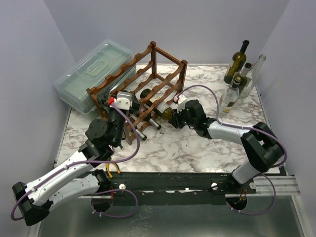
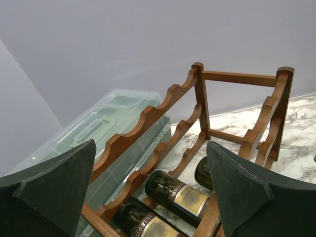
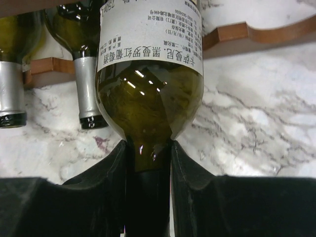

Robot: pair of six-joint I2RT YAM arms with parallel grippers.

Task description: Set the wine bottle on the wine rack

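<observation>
The wine rack (image 1: pixel 148 81), a dark reddish-brown wooden frame with scalloped rails, stands at the back middle of the marble table. My right gripper (image 1: pixel 176 117) is shut on the neck of an olive-green wine bottle (image 1: pixel 165 112) lying with its base in the rack's lower front tier. In the right wrist view the fingers (image 3: pixel 106 173) clamp the neck below the white-labelled wine bottle (image 3: pixel 148 94). My left gripper (image 1: pixel 124 95) hovers open at the rack's left end. Its view looks along the rack (image 2: pixel 197 94) with nothing between the pads (image 2: pixel 242 192).
Other bottles (image 2: pixel 177 195) lie in the rack's bottom tier, and silver-capped necks (image 3: pixel 89 94) stick out beside the held bottle. A translucent lidded plastic box (image 1: pixel 91 74) sits left of the rack. Several upright bottles (image 1: pixel 237 74) stand at the back right corner.
</observation>
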